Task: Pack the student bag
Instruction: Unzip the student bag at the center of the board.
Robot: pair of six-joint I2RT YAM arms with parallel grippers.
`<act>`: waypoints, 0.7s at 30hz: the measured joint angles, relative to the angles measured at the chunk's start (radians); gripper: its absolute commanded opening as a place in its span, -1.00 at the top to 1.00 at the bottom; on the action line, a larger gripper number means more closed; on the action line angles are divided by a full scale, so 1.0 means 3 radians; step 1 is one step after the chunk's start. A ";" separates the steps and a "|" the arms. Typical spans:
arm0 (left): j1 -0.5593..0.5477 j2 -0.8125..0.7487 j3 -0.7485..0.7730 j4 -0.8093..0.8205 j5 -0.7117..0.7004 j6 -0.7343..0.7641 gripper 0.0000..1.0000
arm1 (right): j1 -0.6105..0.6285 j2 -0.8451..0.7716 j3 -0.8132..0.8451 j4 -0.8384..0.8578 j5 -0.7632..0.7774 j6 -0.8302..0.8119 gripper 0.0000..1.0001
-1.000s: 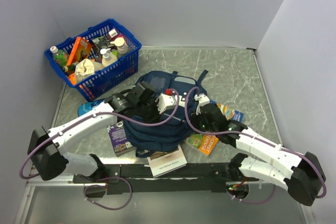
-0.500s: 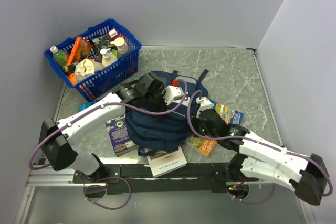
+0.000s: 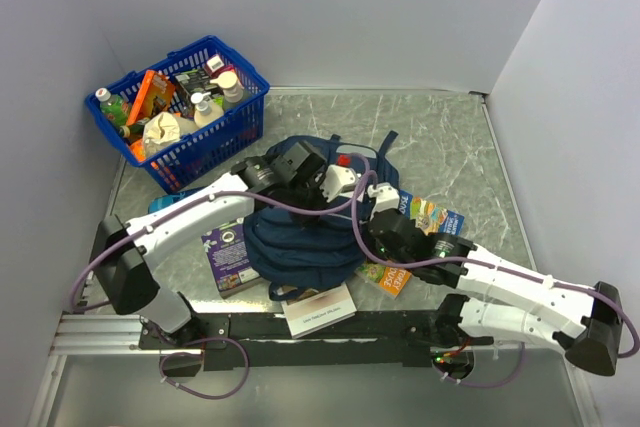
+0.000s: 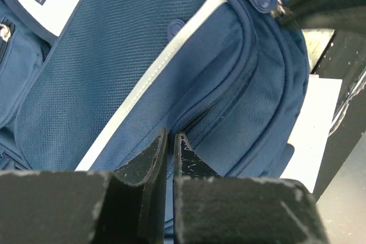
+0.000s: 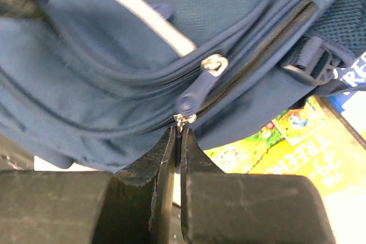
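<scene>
Grey marbled table [image 3: 440,137], with the student bag [image 3: 300,237] lying in the middle of it, front panel up, just ahead of the two arm bases. Vs a sec ago the bag sits about where it was, but both arms have shifted. The left arm [image 3: 190,222] has swung its shoulder inward and pushed its wrist further over the top of the bag. The right arm [image 3: 510,282] has risen a little at the near right. The blue basket [image 3: 235,132] of bottles etc. at far left hasn't budged.

Books round the bag: a purple book [image 3: 228,255] touches its left side, a white book [image 3: 320,309] lies at its near edge, and an orange-yellow book [image 5: 286,141] sticks out from under its right side. The only text I can read is on that last one, "39-" and "TREE…" in the right wrist view, rest cut off.

Poses: the left arm reaches diagonally from near left, wrist angled down onto the bag's front. The right arm comes in low from near right, wrist aimed at the bag's right side.

The left gripper [image 4: 170,138] is closed, just a sliver between the fingers, tips on the fabric right at a zip line. Can't tell if it's actually pinching any cloth. The right gripper [image 5: 180,132] is clamped on the little metal end of the zip pull [image 5: 193,96], blue tab sticking out past the fingertips.
</scene>
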 measured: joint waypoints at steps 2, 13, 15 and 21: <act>-0.0005 0.0080 0.0093 -0.0045 -0.0029 -0.0039 0.99 | 0.0065 0.0029 0.0066 -0.0090 0.0008 0.0005 1.00; -0.0112 0.0501 0.0537 0.0239 0.0052 -0.0567 0.99 | 0.0261 0.0083 0.0395 -0.0174 -0.0004 0.0092 1.00; -0.0131 0.0561 0.0617 0.0249 0.0053 -0.0655 0.99 | 0.0273 0.0258 0.0465 -0.0072 -0.0024 0.0093 1.00; -0.0050 0.0683 0.0763 0.0239 0.0041 -0.0866 0.99 | 0.0310 0.0590 0.0511 0.0234 0.0039 0.0130 1.00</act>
